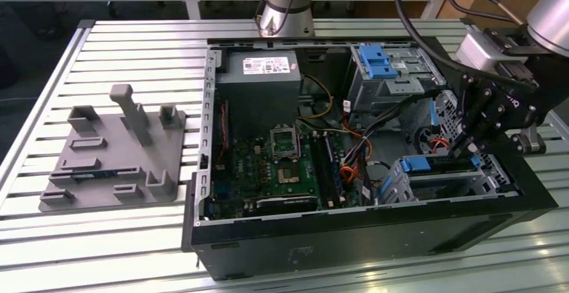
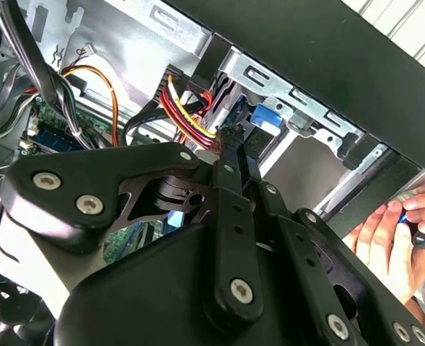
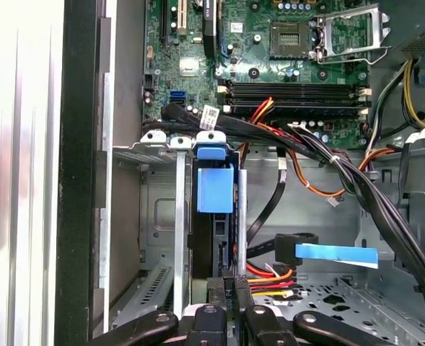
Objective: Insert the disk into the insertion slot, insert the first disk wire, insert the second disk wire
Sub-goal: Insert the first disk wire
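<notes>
The disk, in its blue carrier, sits inside the insertion slot, the low silver cage at the case's corner on the exterior view's right. My gripper hangs just above the disk's rear. Both wrist views show its fingertips nearly closed. A red, yellow and black disk wire runs straight into the gripper, and its plug is hidden between the tips. A second disk wire, a black plug with a blue tab, lies loose on the case floor beside the cage.
A taller grey cage with a blue latch stands behind the slot. The motherboard and loose cables fill the case's middle. A person's hand rests outside the case wall. A grey fixture plate lies on the table.
</notes>
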### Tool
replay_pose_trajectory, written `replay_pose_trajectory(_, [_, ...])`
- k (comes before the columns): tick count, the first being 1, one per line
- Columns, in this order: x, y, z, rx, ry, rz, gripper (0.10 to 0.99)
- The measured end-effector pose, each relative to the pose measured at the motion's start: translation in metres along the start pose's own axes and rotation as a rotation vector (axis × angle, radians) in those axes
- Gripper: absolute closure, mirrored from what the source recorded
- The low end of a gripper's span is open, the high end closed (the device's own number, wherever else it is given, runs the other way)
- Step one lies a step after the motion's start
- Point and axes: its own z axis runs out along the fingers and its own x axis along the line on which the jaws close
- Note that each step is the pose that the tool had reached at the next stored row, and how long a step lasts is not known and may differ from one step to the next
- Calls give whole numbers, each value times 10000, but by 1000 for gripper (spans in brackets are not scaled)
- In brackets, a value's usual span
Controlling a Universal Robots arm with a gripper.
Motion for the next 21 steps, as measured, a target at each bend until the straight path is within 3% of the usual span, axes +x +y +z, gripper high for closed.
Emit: replay_pose_trajectory(21, [1,-4,83,1,9,0,922])
